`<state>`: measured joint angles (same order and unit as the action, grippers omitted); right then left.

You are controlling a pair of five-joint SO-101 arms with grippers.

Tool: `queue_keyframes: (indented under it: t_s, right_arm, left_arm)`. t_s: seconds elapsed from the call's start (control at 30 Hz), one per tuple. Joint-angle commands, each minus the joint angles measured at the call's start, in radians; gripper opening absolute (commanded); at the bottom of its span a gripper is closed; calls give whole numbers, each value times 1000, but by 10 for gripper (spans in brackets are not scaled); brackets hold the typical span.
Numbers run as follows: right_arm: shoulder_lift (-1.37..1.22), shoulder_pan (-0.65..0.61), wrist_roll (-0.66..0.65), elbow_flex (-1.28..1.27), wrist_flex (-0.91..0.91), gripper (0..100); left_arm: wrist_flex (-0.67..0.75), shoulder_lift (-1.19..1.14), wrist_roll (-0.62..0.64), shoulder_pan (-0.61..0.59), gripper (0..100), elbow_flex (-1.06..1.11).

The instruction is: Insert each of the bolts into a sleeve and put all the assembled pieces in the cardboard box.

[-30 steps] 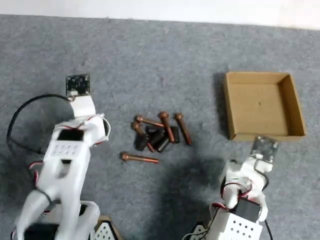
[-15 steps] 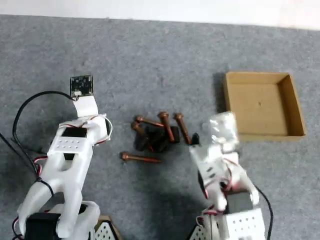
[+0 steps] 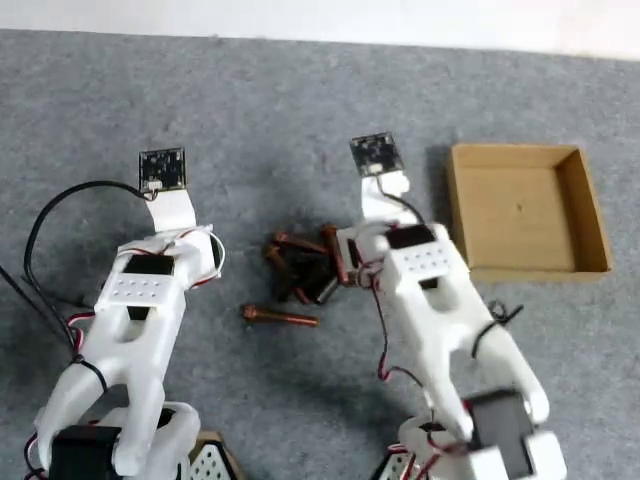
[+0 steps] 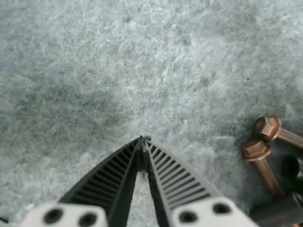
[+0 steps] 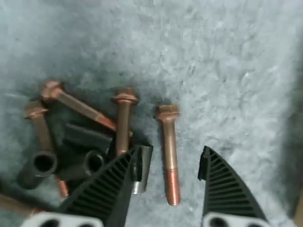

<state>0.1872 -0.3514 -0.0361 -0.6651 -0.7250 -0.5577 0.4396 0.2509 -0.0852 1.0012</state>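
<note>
The worktop (image 3: 300, 90) has a grey, fuzzy surface, like felt or short carpet, running to the left, right and near edges of the high view. Along the far edge lies a pale, almost white strip (image 3: 320, 14) (wall or bare board, it is hard to tell which), and its border with the grey slants slightly down toward the right corner. Light falls evenly from above. A soft, blurred shadow (image 3: 330, 395) darkens the grey near the middle of the near edge. Up close, the nap (image 4: 142, 56) looks mottled, with lighter and darker flecks.
</note>
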Motion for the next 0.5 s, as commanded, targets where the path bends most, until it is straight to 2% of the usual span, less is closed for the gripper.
queue_keyframes:
  t_s: [0.0, 0.47]
  right_arm:
    - [-70, 15, 8, 62, 21, 190]
    - [-292, 31, 8, 62, 128, 190]
  left_arm:
    - [15, -2, 26, 2, 7, -42]
    - [9, -2, 26, -2, 7, -41]
